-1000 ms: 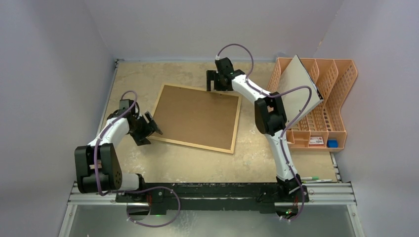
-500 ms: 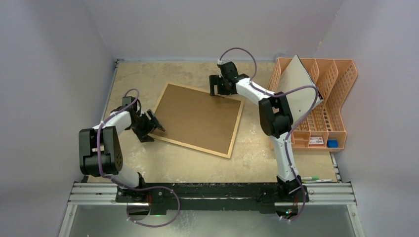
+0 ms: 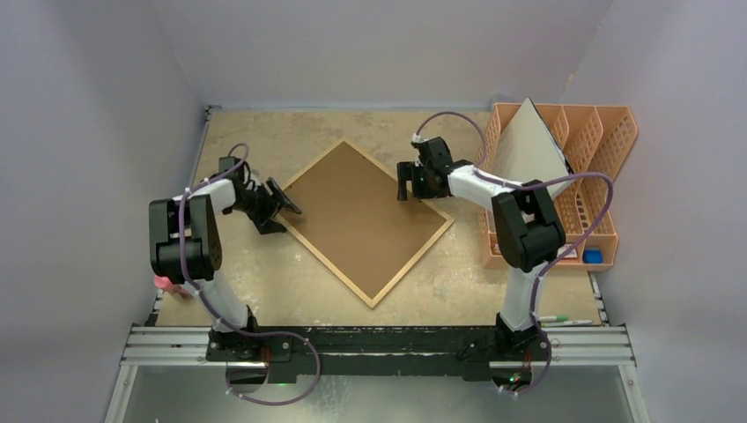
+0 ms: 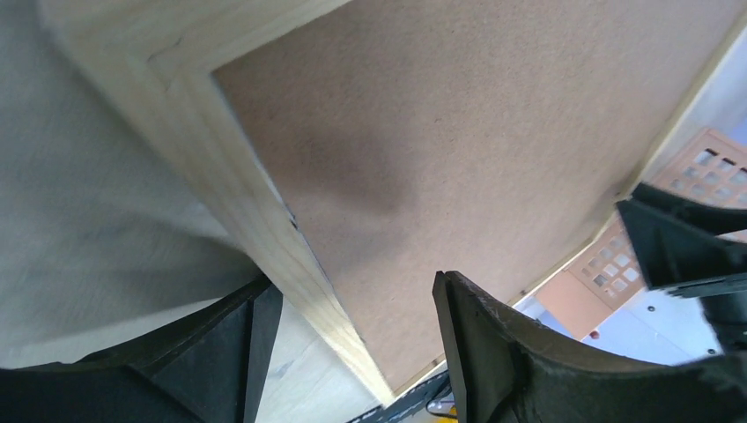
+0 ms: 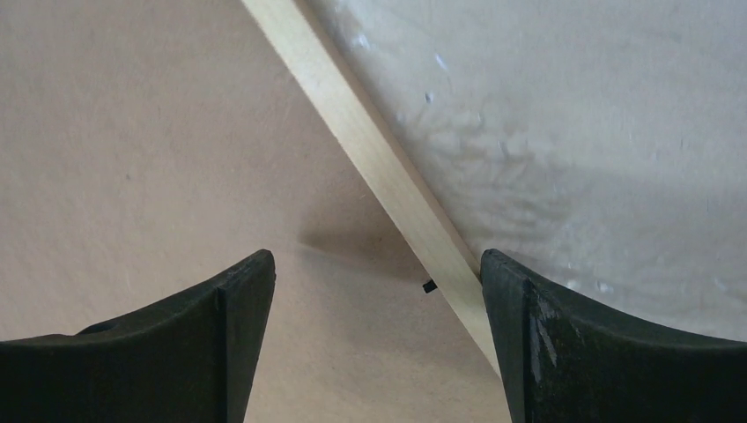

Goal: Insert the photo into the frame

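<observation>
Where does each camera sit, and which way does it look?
Top: fixed above and behind the robot, looking down at the table; left arm and right arm show.
Left wrist: on the left arm, facing the brown back of the frame; left gripper shows.
Right wrist: on the right arm, facing the frame's edge and table; right gripper shows.
Shared: all see the frame.

Two jointed arms, the left arm (image 3: 181, 238) and right arm (image 3: 527, 233), each built of white curved links alternating with blocky black joint housings. A thin purple cable (image 3: 182, 251) loops along each arm from its black base (image 3: 518, 337); the left gripper (image 4: 352, 284) and right gripper (image 5: 377, 257) end in matte black, curved, tapering fingers (image 5: 608, 352).
</observation>
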Robot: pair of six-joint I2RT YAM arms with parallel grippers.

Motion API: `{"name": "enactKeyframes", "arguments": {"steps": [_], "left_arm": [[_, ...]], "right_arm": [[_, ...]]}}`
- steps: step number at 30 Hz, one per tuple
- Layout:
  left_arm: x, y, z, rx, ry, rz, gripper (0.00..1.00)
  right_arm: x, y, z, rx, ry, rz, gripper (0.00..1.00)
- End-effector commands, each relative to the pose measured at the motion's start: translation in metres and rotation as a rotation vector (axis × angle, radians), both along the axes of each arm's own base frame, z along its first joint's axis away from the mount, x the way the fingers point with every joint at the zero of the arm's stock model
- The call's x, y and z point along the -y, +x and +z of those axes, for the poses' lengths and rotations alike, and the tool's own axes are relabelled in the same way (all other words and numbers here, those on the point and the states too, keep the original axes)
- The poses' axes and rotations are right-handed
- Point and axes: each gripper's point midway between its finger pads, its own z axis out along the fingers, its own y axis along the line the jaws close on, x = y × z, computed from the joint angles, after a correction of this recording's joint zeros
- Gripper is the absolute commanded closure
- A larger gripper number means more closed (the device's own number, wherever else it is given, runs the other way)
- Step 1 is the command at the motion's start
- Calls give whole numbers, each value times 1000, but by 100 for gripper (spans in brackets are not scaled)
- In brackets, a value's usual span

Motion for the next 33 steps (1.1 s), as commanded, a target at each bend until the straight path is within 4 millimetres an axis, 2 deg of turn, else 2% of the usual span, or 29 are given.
{"name": "enactKeyframes", "arguments": {"steps": [1, 4, 9, 14, 18, 22, 27, 30, 33], "left_arm": [[32, 49, -5, 149, -76, -92, 33], [54, 61, -7, 155, -114, -132, 33], [76, 76, -13, 169, -113, -163, 33], [85, 77, -23, 158, -106, -171, 35], [82, 70, -27, 145, -76, -158, 39], [68, 64, -29, 141, 19, -136, 43], [51, 61, -19, 175, 125, -120, 46], [46, 58, -15, 188, 156, -122, 47], [43, 53, -9, 198, 175, -124, 47]], "right_arm": [[-34, -81, -18, -249, 157, 97, 13], [-32, -96, -17, -271, 174, 101, 14], [-29, -112, -13, -285, 163, 110, 14], [-25, -133, -11, -311, 158, 117, 13], [-17, -144, -8, -317, 137, 97, 14], [12, -129, 1, -248, 5, -78, 13], [24, -83, 48, -34, -19, -239, 9], [20, -67, 64, 24, -28, -271, 10], [-5, -56, 75, 69, -25, -236, 10]]}}
